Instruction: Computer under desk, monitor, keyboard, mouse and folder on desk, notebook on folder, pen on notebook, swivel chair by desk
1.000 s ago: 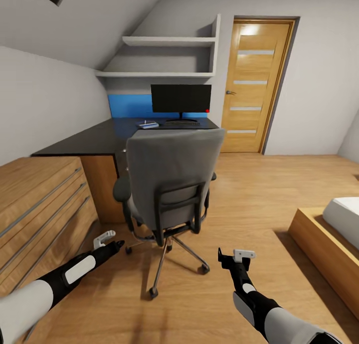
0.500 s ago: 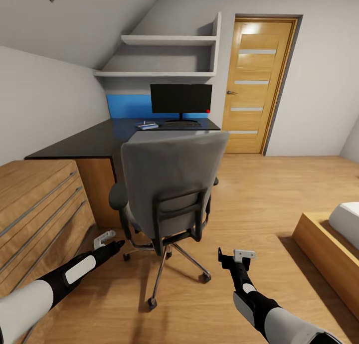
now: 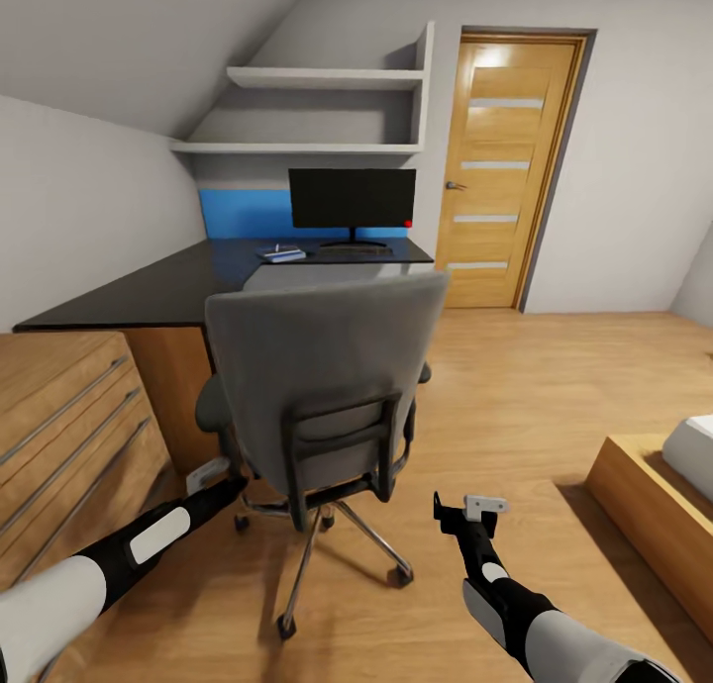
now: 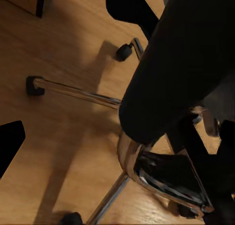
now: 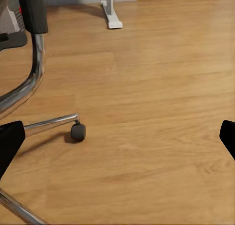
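The grey swivel chair [image 3: 322, 366] stands in front of me with its back toward me, so its seat and the folder are hidden. Behind it is the black desk [image 3: 139, 292], carrying the monitor [image 3: 352, 198] and the keyboard [image 3: 347, 250]. A small flat blue-white item [image 3: 281, 255] lies to their left, too small to name. I cannot make out the mouse, notebook or pen. My left gripper [image 3: 203, 480] is open beside the chair's silver base [image 4: 122, 156]. My right gripper [image 3: 473, 510] hangs open over the bare floor. A grey box with a red spot [image 5: 12, 17] looks like the computer.
A low wooden drawer cabinet [image 3: 59, 426] stands close on my left. At the right is a wooden bed frame [image 3: 644, 505] with a white mattress. A wooden door [image 3: 505, 168] is at the back right, and wall shelves [image 3: 317, 109] hang above the desk. Open floor lies right of the chair.
The whole view has moved forward and the chair looms larger, now a little left of where it was. Both arms hold the same pose, and both grippers stay open.
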You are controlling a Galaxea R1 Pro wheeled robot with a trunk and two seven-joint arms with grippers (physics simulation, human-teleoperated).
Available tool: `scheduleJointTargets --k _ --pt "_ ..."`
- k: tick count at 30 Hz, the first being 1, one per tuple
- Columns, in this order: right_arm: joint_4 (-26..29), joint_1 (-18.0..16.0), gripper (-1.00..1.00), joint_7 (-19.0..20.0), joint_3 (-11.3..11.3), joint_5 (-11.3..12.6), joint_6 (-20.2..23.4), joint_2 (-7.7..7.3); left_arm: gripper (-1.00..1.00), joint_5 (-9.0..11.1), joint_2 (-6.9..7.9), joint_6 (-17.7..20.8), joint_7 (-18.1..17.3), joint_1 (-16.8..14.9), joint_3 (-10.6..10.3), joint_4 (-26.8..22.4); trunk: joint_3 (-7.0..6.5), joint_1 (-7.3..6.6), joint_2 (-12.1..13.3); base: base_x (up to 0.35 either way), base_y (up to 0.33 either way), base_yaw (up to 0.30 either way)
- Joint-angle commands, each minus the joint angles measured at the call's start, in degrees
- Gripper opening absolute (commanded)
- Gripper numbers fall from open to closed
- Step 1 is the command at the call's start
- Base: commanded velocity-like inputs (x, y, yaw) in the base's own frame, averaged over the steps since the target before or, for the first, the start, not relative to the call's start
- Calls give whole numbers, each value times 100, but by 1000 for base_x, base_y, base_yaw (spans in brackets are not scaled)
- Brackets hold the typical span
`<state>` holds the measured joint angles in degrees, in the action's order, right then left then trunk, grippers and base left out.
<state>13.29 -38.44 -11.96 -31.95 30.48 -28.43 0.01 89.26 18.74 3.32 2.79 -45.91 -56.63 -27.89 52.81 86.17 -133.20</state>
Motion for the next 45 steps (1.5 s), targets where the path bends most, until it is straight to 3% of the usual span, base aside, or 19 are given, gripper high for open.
scheduleJointTargets --k 1,26,34,45 --pt "-2 -5 100 -44 -48 19 -13 -1 100 39 7 1 29 -6 -32 -15 5 2 -2 256 0 -8" --pt "-2 -5 100 -44 -57 19 -13 -1 100 32 -22 -16 29 -6 -51 -24 5 2 -2 293 0 0" --pt "-2 -5 100 -44 -57 14 -13 -1 100 19 -111 11 26 -6 -50 -24 5 2 -2 312 4 0" --pt "-2 -5 100 -44 -57 11 -13 -1 100 21 -124 28 20 -6 -50 -24 5 2 -2 91 237 0"
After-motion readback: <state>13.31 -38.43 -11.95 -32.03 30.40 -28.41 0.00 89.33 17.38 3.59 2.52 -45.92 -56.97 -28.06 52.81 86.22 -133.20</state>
